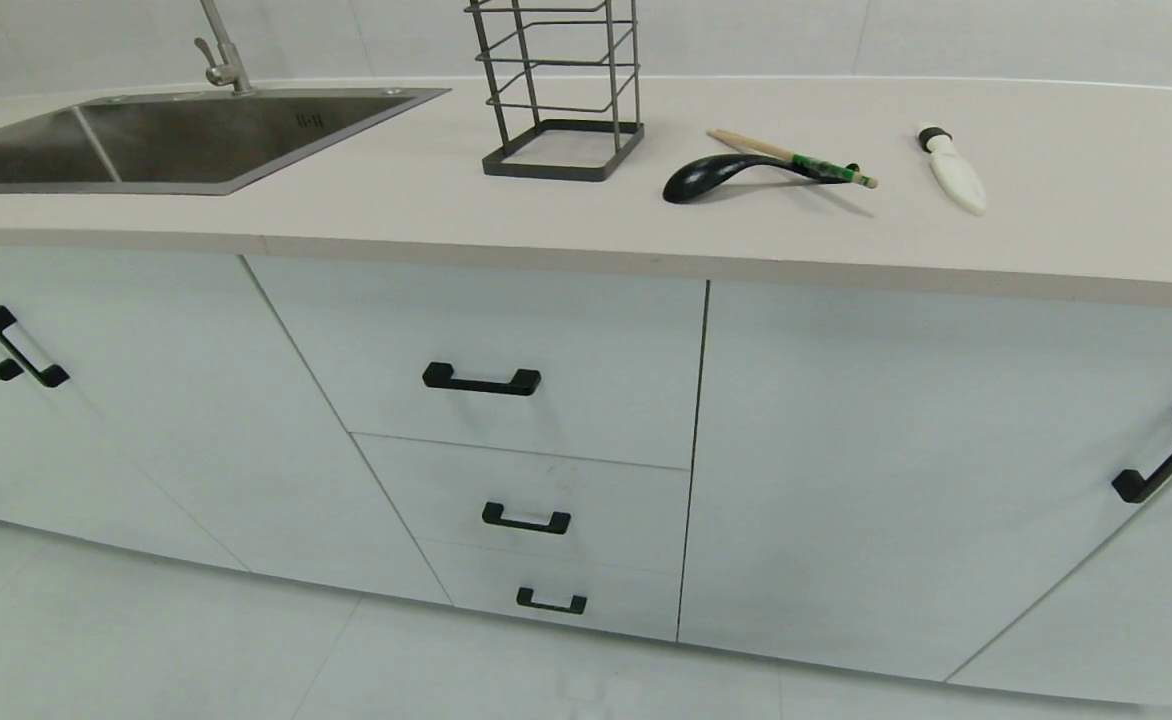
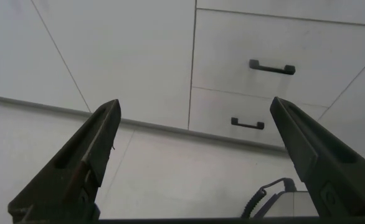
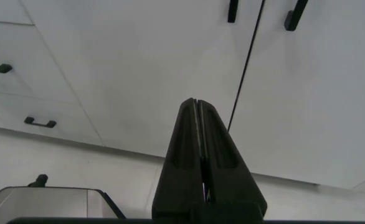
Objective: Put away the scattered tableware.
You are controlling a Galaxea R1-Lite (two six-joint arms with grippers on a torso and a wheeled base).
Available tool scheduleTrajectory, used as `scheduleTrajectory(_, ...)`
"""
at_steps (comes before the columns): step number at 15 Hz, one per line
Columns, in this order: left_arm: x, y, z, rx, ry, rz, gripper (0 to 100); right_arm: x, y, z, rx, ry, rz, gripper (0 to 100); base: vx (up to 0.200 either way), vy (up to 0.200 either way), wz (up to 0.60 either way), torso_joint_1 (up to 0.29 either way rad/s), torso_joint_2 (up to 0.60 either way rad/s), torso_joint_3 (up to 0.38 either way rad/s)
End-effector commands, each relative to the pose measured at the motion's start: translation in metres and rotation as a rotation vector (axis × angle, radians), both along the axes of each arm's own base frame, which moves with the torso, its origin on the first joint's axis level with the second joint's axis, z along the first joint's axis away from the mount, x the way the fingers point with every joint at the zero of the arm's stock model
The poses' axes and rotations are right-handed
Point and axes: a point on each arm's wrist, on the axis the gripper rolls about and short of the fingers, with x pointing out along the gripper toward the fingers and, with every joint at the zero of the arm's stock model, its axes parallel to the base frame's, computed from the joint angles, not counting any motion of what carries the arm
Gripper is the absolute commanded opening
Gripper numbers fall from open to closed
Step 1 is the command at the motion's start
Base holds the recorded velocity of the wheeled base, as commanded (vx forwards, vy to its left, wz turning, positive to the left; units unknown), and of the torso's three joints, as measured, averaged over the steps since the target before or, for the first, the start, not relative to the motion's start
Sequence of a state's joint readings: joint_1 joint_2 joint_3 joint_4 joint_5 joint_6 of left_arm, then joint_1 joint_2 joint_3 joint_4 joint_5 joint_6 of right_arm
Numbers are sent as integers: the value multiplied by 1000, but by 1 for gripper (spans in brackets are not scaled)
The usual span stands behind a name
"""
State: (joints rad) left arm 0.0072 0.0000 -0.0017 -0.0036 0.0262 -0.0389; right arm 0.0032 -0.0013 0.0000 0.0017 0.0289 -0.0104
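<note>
On the pale countertop (image 1: 366, 215) lie a black spoon (image 1: 721, 175), a pair of wooden chopsticks (image 1: 791, 157) with green bands resting across its handle, and a white knife-shaped utensil (image 1: 954, 170) with a black band, farther right. A dark wire rack (image 1: 561, 90) stands left of them. My left gripper (image 2: 195, 111) hangs low in front of the cabinet fronts, fingers (image 2: 89, 162) wide apart and empty. My right gripper (image 3: 198, 106) is also low before the cabinet doors, its fingers pressed together with nothing between them.
A steel sink (image 1: 56, 145) with a faucet (image 1: 221, 50) fills the counter's left end. Below are white cabinet doors and three drawers with black handles (image 1: 481, 380). A tiled floor (image 1: 146, 650) lies in front of the cabinets.
</note>
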Motion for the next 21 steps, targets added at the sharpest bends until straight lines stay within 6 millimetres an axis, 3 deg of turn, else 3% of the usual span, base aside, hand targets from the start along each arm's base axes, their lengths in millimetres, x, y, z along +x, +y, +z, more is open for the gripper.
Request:
scheduleTrajectory(1, 0, 0, 0, 1, 1, -1, 100, 0, 0, 0, -3, 1, -1, 0, 0, 0, 0, 0, 0, 0)
scheduleTrajectory(8, 0, 0, 0, 59, -4, -15, 100, 0, 0, 0, 1, 1, -5, 0, 0, 0, 0, 0, 0, 0)
scheduleTrajectory(10, -9, -3, 33, 178, -154, -99, 100, 0, 0, 0, 1, 1, -5, 0, 0, 0, 0, 0, 0, 0)
scheduleTrajectory(13, -9, -4, 72, 317, -93, -180, 100, 0, 0, 0, 1, 1, -5, 0, 0, 0, 0, 0, 0, 0)
scheduleTrajectory(15, 14, -8, 86, 477, -8, -369, 100, 0, 0, 0, 1, 1, -3, 0, 0, 0, 0, 0, 0, 0)
scheduleTrajectory(20, 78, -12, 79, 781, 240, -642, 100, 0, 0, 0, 1, 1, -5, 0, 0, 0, 0, 0, 0, 0)
scheduleTrajectory(21, 78, -12, 79, 781, 240, -642, 100, 0, 0, 0, 1, 1, -5, 0, 0, 0, 0, 0, 0, 0)
